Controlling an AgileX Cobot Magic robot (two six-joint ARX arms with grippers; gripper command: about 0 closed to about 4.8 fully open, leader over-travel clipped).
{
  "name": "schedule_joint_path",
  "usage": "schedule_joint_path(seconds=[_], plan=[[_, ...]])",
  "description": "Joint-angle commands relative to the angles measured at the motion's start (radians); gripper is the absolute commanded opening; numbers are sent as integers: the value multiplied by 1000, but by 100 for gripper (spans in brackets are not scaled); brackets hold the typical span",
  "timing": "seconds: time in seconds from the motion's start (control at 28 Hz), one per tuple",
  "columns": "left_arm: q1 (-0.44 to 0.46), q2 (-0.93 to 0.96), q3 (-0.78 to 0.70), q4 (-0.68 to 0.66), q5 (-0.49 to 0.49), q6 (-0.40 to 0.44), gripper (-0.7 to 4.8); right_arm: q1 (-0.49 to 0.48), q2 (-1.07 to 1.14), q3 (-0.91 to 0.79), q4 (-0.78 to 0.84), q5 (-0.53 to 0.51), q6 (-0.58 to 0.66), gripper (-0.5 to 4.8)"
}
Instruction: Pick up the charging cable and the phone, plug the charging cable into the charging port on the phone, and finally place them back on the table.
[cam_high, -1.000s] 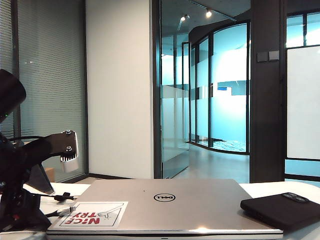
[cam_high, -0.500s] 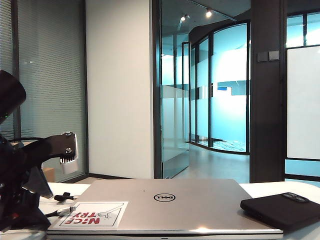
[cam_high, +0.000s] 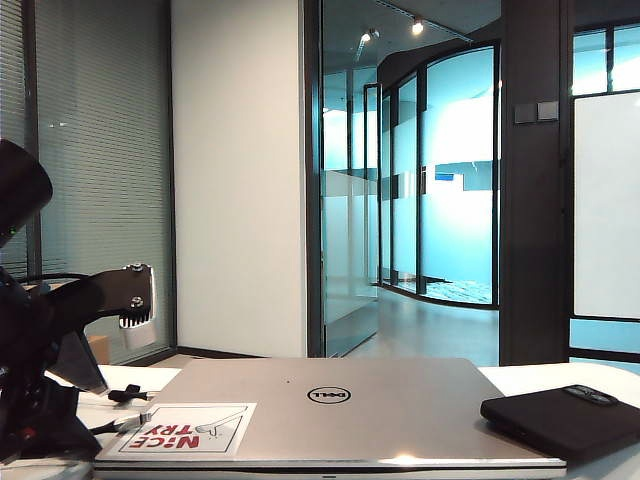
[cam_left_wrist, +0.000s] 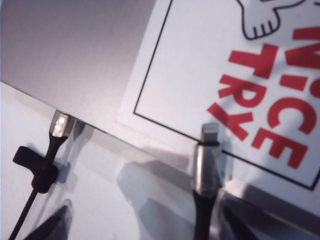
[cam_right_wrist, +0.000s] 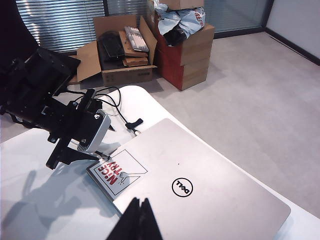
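The left pincer (cam_right_wrist: 75, 152) is seen at the 9 o'clock edge of the exterior view, lowered to the table (cam_high: 120, 378) beside the sticker corner of the silver Dell laptop (cam_high: 330, 410). In the left wrist view its 2 dark fingertips (cam_left_wrist: 52, 227) stand apart, released, with the charging cable (cam_left_wrist: 204, 200) lying between them; nothing is grasped. The cable's silvery plug tip rests against the laptop's edge, pointing at the red "NICE TRY" sticker (cam_left_wrist: 260, 95). A 2nd silvery plug (cam_left_wrist: 60, 125) of the cable, with the black tie-strap knot (cam_left_wrist: 35, 165) just behind it, lies near the same laptop edge.

The right pincer (cam_right_wrist: 137, 222) is seen only in the right wrist view, at that picture's 6 o'clock edge, held high above the laptop with its fingers clenched together on nothing.

The phone (cam_high: 565, 420) lies flat at the 4 o'clock corner of the exterior view, partly on the laptop's right edge and well apart from the cable. Open cardboard boxes (cam_right_wrist: 120, 50) stand on the floor beyond the table.
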Motion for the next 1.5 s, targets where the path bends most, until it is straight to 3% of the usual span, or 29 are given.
schedule_joint_path(seconds=[0.04,1.5], plan=[[0,-1,2,5,2,4,371,1,0,5,23,2,-3,-5],[-1,-1,5,18,8,-1,367,1,24,5,39,2,-4,-5]])
